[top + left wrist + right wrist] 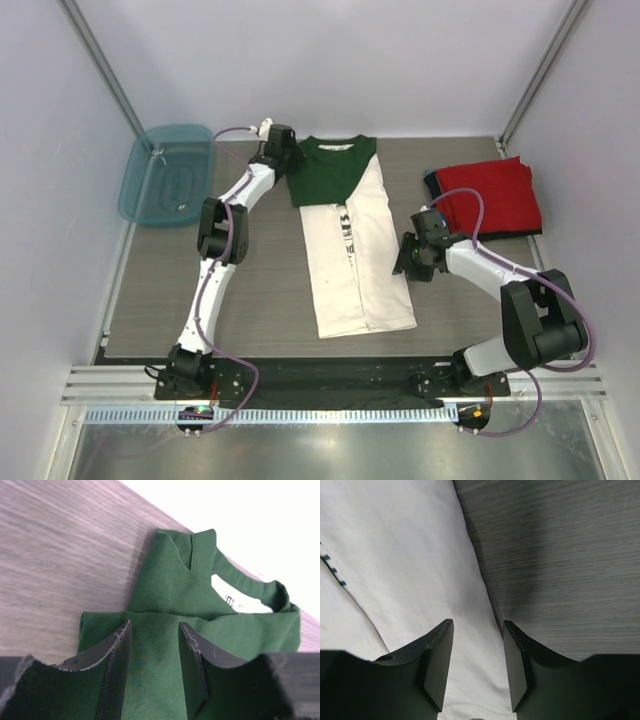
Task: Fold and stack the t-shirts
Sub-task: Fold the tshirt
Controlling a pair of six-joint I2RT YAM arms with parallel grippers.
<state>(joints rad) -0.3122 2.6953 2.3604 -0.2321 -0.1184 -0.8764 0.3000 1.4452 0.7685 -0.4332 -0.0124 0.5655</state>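
White with green sleeves, the shirt (355, 260) lies folded lengthwise in the middle of the table (250, 290). The left gripper (155, 630) has its jaws spread over the green shoulder (the collar label shows in its wrist view). The right gripper (477, 625) has its jaws spread at the shirt's right edge. A red shirt (495, 190) tops a half-hidden pile far right, and a tub (165, 175) sits far left.
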